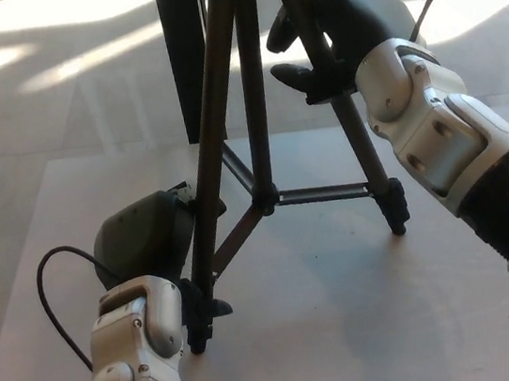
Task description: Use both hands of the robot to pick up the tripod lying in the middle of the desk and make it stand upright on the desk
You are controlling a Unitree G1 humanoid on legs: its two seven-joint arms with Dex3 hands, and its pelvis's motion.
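Tripod [257, 143] stands upright on the counter [368, 326], legs spread, two feet visibly on the surface. We see the left hand [148, 239] clamped on the lower part of the near-left leg and the right hand [336, 27] clamped high on the right leg.

It looks like an office or lab room, though little shows. A plain pale desk [368, 326] fills the lower view; at twelve o'clock beyond it, smooth grey floor [52, 96] carries sunlight streaks, with a dark upright post [187, 58] at eleven.
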